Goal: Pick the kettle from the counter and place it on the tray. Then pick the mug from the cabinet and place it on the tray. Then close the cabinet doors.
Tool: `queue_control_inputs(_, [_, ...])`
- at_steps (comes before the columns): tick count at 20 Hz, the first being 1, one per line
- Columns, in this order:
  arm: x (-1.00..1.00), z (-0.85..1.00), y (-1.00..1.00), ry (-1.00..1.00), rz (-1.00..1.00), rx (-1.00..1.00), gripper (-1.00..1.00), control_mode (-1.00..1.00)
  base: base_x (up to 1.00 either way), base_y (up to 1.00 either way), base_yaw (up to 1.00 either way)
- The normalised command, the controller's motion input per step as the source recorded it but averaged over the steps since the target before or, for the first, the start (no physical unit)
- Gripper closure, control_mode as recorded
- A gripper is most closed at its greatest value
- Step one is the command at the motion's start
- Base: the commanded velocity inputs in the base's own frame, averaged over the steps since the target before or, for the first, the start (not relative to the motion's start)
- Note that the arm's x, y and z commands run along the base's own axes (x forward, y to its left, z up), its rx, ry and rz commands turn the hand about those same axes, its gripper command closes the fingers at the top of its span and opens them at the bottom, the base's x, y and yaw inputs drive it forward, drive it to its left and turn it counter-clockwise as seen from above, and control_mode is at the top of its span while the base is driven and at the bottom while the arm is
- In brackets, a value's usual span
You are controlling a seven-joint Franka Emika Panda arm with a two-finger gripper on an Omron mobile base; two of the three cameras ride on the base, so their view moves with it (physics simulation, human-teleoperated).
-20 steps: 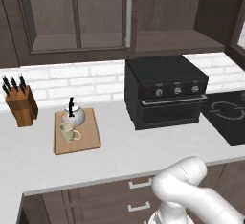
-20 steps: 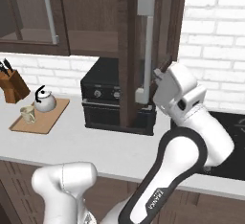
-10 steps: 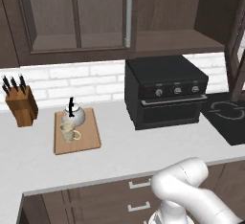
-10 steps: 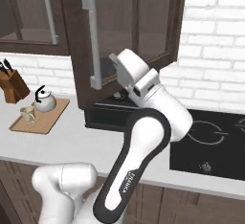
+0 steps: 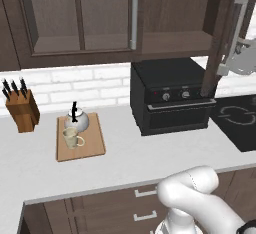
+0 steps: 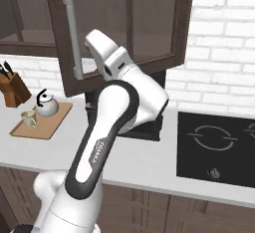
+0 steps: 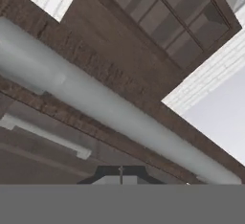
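While swung partway out from the cabinet (image 5: 105, 23), right-hand door (image 6: 124, 28) stands ajar, silver bar handle (image 6: 72, 35) on its free edge, glass panel over the black oven (image 5: 172, 98). In hand view, same handle (image 7: 110, 110) runs slantwise close across the frame, dark wood frame behind it. Left door (image 5: 107, 13) lies flat against the cupboard front, own handle (image 5: 133, 15) upright at its right edge. Tool (image 6: 94, 40) up at the open door, just beside the handle's inner side, fingers pressed together, nothing pinched; contact with the door cannot be told. Seen also at the right edge of the left base view (image 5: 235, 60), beside the door's edge.

On the table (image 5: 125, 163), well left of the oven: tray (image 5: 80, 137) lying flat, kettle (image 5: 76, 121) upright on its far half, mug (image 5: 71, 138) upright on the tray just nearer than the kettle, close to it, touching or not unclear. Left of the tray, wooden knife block (image 5: 22, 109) against the white brick wall. Right of the oven, black cooktop (image 6: 216, 147) set into the table.
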Motion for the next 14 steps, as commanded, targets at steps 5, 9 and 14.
queue_control_inputs(5, [0.34, 0.06, 0.5, 0.32, -0.17, -0.04, 1.0, -1.0, 0.0, 0.0, 0.0])
queue_control_inputs(9, [0.48, 0.02, 0.27, 0.45, -0.28, 0.0, 1.0, -1.0, 0.0, 0.0, 0.0])
queue_control_inputs(14, [0.73, -0.22, 0.07, 0.32, -0.26, 0.01, 1.0, -1.0, 0.0, 0.0, 0.0])
